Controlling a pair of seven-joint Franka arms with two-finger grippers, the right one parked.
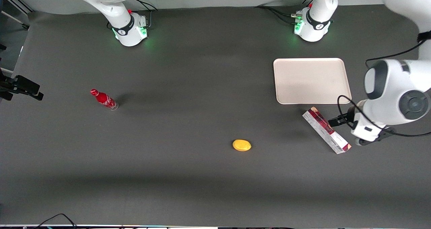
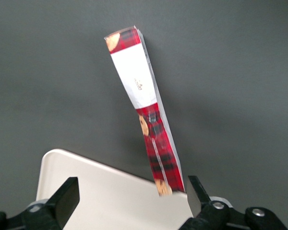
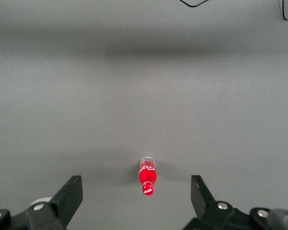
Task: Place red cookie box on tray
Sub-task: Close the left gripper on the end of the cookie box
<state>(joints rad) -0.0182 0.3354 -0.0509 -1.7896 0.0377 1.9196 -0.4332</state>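
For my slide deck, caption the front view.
Open left pincer beside red cookie box, which lies just off the empty tray.

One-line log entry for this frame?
phase: pre-grasp | gripper: jaws open, beside red cookie box, not holding | box: on table, nearer camera than tray | tray: bare

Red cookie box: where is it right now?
The red cookie box lies flat on the table at the working arm's end, just nearer the front camera than the tray, not on it. The open tool hovers beside it.
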